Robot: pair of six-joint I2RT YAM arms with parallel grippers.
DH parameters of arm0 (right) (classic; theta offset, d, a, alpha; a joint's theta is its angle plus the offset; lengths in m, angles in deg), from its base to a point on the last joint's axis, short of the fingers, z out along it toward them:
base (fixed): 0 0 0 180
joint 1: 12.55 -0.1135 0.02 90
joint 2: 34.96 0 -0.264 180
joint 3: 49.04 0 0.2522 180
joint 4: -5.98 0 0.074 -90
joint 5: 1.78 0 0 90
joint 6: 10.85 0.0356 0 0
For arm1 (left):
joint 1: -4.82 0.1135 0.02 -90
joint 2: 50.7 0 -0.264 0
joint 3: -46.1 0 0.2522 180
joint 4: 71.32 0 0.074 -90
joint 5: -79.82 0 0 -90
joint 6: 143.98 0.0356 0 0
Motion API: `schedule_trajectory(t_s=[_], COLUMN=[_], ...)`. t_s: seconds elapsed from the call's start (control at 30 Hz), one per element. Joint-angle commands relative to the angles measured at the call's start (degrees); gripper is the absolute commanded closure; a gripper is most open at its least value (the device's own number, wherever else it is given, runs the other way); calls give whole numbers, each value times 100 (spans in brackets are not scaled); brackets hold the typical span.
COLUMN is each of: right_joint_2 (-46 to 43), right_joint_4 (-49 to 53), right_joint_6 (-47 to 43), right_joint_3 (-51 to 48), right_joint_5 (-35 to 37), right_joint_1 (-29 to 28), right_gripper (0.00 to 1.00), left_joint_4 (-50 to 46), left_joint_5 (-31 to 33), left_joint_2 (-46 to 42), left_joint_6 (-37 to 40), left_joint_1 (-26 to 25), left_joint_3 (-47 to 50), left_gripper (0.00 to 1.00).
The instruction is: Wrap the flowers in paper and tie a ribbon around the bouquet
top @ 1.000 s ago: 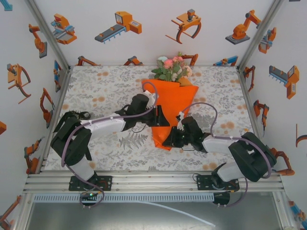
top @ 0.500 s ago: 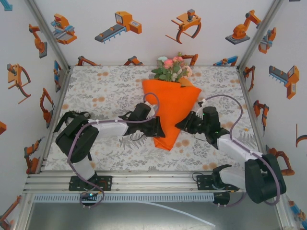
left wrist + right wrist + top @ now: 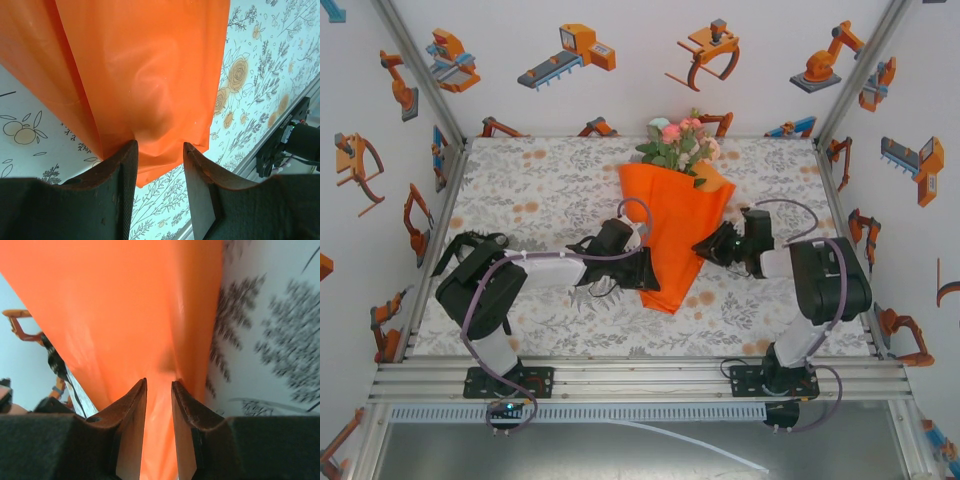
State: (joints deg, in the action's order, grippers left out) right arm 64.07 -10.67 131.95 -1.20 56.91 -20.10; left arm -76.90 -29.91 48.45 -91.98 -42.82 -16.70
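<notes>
The bouquet [image 3: 675,225] lies mid-table [image 3: 535,185] with its narrow end toward the arms. Pink and peach flowers [image 3: 678,142] spill from its wide far end. The left tool [image 3: 159,150] is part open over a puckered patch of the orange paper [image 3: 145,70] at the cone's lower left edge. The right tool [image 3: 159,386] is at the right edge, its jaws part open. The paper looks thin, light, slick and springy, so it would likely unroll if not held. It is best held by its overlapping edges, low on the cone and away from the fragile blooms.
</notes>
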Motion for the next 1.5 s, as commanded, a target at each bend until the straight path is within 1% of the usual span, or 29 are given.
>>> schedule_trajectory(t_s=[0.0, 0.2, 0.5, 0.67, 0.8, 0.93, 1.07, 1.13, 1.2, 1.3, 1.4, 1.47], right_joint_2=[409, 1215, 2297, 2766, 2920, 2722, 2433, 2237, 1978, 1343, 629, 129], right_joint_4=[-545, -615, -616, -622, -588, -562, -932, -1184, -1248, -1212, -1060, -901], right_joint_6=[-6, -32, 50, 281, 378, 372, 418, 483, 447, 433, 433, 321], right_joint_3=[446, 1179, 2392, 3056, 3505, 3441, 2755, 2335, 2077, 1773, 1408, 1045], right_joint_5=[-196, -499, -699, -710, -857, -979, -1017, -1067, -1117, -1169, -1140, -1054], right_joint_1=[339, 797, 1465, 1845, 1933, 1924, 1770, 1650, 1562, 1543, 1537, 1541], right_gripper=[68, 67, 65, 64, 64, 64, 64, 64, 64, 63, 62, 62], left_joint_4=[-252, -275, -287, -255, -186, -90, -197, -368, -421, -12, -56, 14], left_joint_5=[206, 197, 179, 175, 111, 140, 355, 530, 517, 306, 220, 299], left_joint_2=[35, -34, -47, -10, 58, -109, -435, -462, -387, -244, 36, 211], left_joint_6=[230, 231, 182, 152, 108, 147, 290, 308, 230, 36, 40, -17], left_joint_1=[43, 118, 149, 158, 158, 167, 229, 310, 434, 570, 573, 531], left_joint_3=[183, 201, 171, 142, 132, 131, -59, -284, -505, -696, -1132, -1291], left_gripper=[57, 57, 57, 57, 57, 56, 51, 48, 47, 46, 44, 44])
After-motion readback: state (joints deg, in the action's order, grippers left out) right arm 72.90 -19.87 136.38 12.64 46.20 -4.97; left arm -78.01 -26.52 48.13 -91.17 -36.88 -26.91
